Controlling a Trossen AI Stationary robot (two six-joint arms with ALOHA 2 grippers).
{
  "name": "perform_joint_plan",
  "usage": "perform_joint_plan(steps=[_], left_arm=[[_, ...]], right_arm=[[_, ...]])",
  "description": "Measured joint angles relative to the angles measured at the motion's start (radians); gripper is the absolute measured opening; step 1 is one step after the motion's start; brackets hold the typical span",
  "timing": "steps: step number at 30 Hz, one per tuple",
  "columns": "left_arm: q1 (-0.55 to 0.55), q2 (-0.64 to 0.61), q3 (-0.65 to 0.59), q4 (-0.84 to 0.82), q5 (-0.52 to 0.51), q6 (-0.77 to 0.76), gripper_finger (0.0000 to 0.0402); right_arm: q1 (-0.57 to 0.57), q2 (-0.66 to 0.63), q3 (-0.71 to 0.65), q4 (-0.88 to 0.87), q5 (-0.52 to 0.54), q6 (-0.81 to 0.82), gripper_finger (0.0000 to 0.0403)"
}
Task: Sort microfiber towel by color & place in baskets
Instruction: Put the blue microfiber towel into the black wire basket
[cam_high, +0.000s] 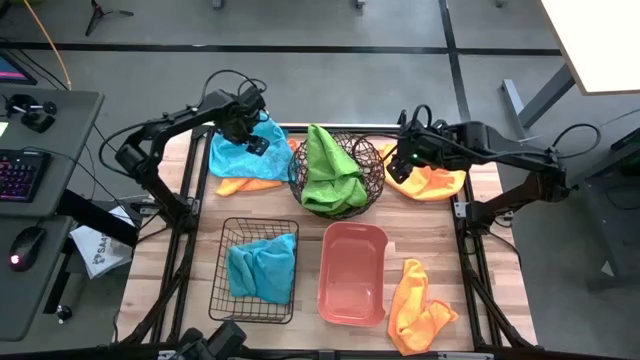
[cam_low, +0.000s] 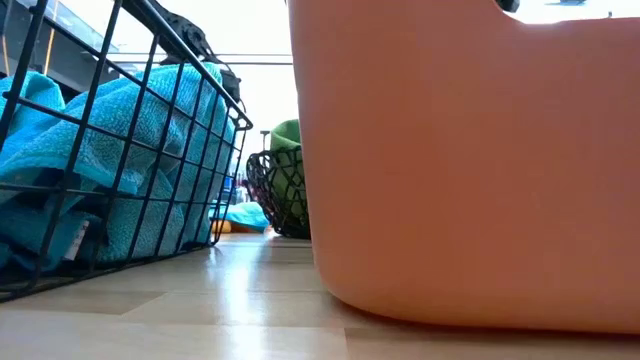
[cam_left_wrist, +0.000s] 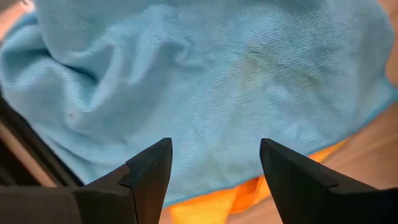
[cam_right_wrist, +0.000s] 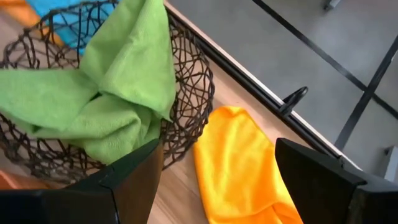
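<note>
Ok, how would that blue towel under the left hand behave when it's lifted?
The blue towel lies creased and rumpled, so it would probably sag limply from the left hand. It looks thin, likely light. It overlaps an orange towel, so its textured cloth might drag that along.

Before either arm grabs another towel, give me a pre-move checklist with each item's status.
1. Left gripper open above the loose blue towel: ok.
2. Right gripper open near the orange towel beside the round wire bowl: ok.
3. Black wire basket holds only blue cloth: ok.
4. Bowl holds only green towels: ok.
5. Salmon tub has orange in it: not ok, none yet.
6. Orange cloth under the blue towel will not lift with it: cannot tell.
</note>
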Motion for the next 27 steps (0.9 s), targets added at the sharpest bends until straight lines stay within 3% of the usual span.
perform_joint_plan(steps=[5, 15, 27], left_arm=[[0.0, -0.029, -0.092, 0.064, 0.009, -0.021, 0.0232], [0.013, -0.222, -0.451, 0.394, 0.026, -0.179, 0.0232], [0.077, -0.159, -0.475, 0.457, 0.057, -0.179, 0.0232]], right_arm=[[-0.009, 0.0, 0.0, 0.008, 0.002, 0.042, 0.0307], [-0.009, 0.001, 0.0, 0.086, 0.006, 0.091, 0.0307], [-0.009, 0.002, 0.0, 0.124, -0.006, 0.126, 0.0307]])
